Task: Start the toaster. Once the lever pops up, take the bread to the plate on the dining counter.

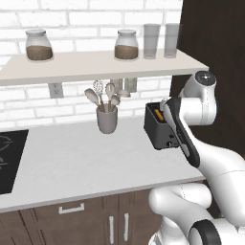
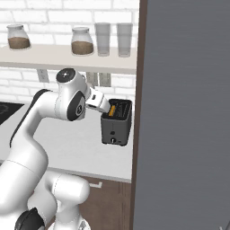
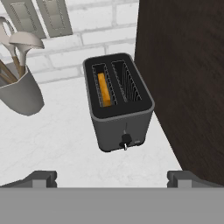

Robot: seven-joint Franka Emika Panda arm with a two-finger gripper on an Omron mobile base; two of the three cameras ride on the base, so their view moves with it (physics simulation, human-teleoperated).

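Observation:
The dark grey toaster (image 3: 118,103) stands on the grey counter against a dark cabinet side, also seen as the toaster (image 1: 158,129) and the toaster (image 2: 117,126). The bread (image 3: 103,89) sits down in its left slot, showing as an orange-tan strip; the bread (image 1: 158,114) peeks out there too. A small lever knob (image 3: 126,141) sticks out of the front face, low down. My gripper (image 3: 112,178) hovers above and in front of the toaster, open, with nothing between its fingertips (image 3: 43,177). The plate and the dining counter are out of view.
A grey utensil cup (image 1: 107,119) with spoons and a whisk stands left of the toaster. A tall dark cabinet panel (image 2: 184,112) walls off the right side. Above runs a shelf (image 1: 95,64) with jars and glasses. A black cooktop (image 1: 9,158) lies far left.

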